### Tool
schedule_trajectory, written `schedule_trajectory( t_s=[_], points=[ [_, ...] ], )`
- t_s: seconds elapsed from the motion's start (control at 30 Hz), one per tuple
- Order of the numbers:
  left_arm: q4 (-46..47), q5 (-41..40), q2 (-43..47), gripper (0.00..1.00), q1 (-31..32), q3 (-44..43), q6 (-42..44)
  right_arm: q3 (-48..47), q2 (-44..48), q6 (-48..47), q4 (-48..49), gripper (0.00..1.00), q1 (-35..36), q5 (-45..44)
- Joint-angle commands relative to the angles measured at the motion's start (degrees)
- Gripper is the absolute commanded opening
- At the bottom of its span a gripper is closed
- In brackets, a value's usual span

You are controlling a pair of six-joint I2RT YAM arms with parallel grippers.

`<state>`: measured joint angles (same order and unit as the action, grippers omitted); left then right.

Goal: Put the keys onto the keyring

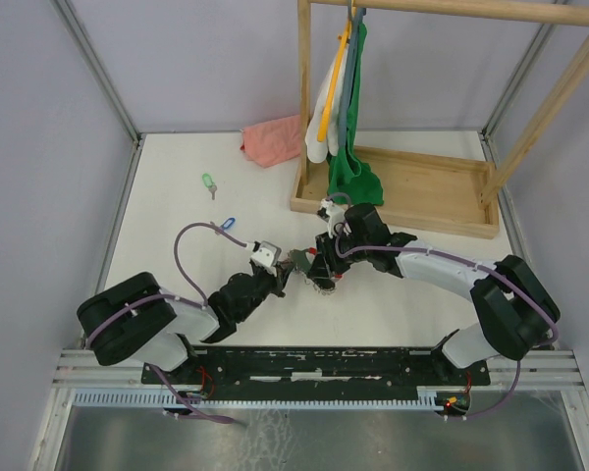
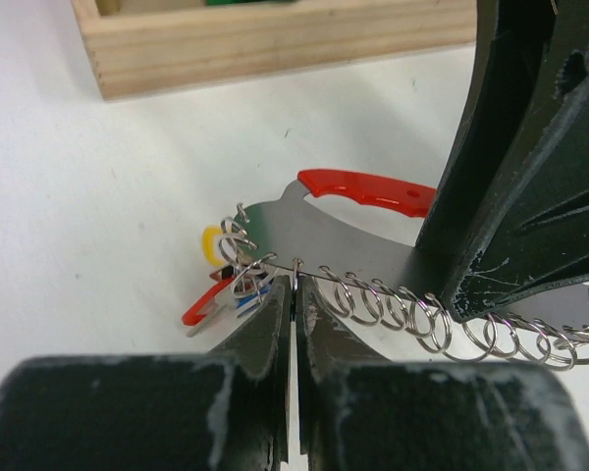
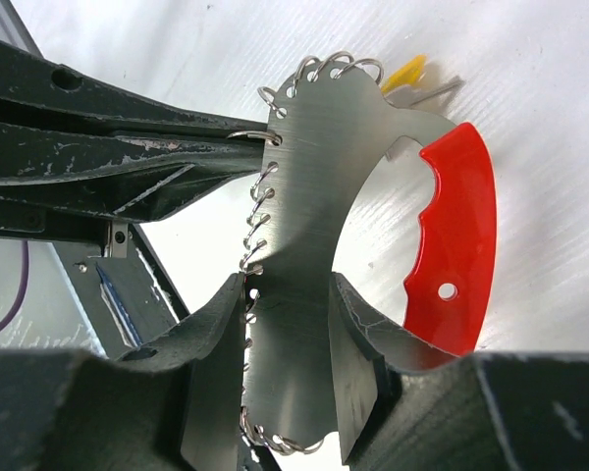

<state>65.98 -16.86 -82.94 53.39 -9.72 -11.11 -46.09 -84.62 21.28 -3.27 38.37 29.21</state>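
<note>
I am clamping my right gripper (image 3: 287, 329) on the steel plate of the keyring (image 3: 314, 177) at mid-table, and my left gripper (image 2: 293, 289) is pinching shut on a small ring at its edge; the blue key (image 1: 228, 224) and green key (image 1: 208, 183) are lying apart, off to my left

From above, the keyring (image 1: 302, 263) lay mostly hidden between the left pincer (image 1: 287, 268) and right pincer (image 1: 324, 263), its rings too small to tell.
</note>
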Motion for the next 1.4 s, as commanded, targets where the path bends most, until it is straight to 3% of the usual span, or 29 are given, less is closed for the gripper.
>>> schedule_trajectory(
  t_s=[0.0,0.1,0.17,0.23,0.43,0.53,0.7,0.8,0.93,1.17,1.27,1.37],
  points=[
    [17.58,1.68,-3.91,0.03,-0.20,0.97,6.85,0.16,2.38,0.73,0.73,0.14,-0.84,1.86],
    [25.81,4.72,-7.75,0.03,-0.22,1.76,10.56,0.28,3.29,-0.69,-1.08,0.21,-0.83,1.94],
    [31.88,6.89,-10.23,0.03,-0.22,2.29,13.23,0.34,4.21,-2.37,-2.26,0.37,-0.81,2.07],
    [33.03,9.72,-11.73,0.03,-0.28,1.93,15.90,0.02,5.63,-4.14,-3.74,0.51,-0.80,1.79],
    [33.16,18.01,-12.64,0.03,-0.84,0.46,21.26,-1.07,12.15,-11.10,-9.01,0.71,-0.77,-2.36],
    [33.12,22.62,-12.12,0.03,-2.54,0.01,21.67,-1.29,16.23,-14.68,-9.64,0.75,-0.81,-3.12],
    [33.12,37.16,-9.75,0.03,-8.98,-0.54,18.37,-0.84,21.51,-23.27,-8.64,0.78,-0.79,-5.27],
    [33.01,45.00,-8.95,0.03,-12.70,-1.16,17.34,1.22,22.42,-32.73,-5.33,0.85,-0.83,-1.09],
    [33.00,51.23,-8.32,0.03,-15.16,-1.22,18.78,3.23,21.94,-44.15,-1.06,0.85,-0.82,3.94],
    [33.02,59.50,-6.67,0.03,-20.11,-2.06,17.57,-0.28,15.21,-55.21,-1.00,0.80,-0.79,9.90],
    [32.26,60.61,-5.45,0.03,-21.00,-2.06,17.65,-1.55,12.86,-58.48,-1.33,0.73,-0.70,11.69],
    [28.08,61.92,-3.51,0.03,-21.10,-2.95,18.72,-1.81,11.35,-61.41,0.21,0.57,-0.08,12.78]
  ],
)
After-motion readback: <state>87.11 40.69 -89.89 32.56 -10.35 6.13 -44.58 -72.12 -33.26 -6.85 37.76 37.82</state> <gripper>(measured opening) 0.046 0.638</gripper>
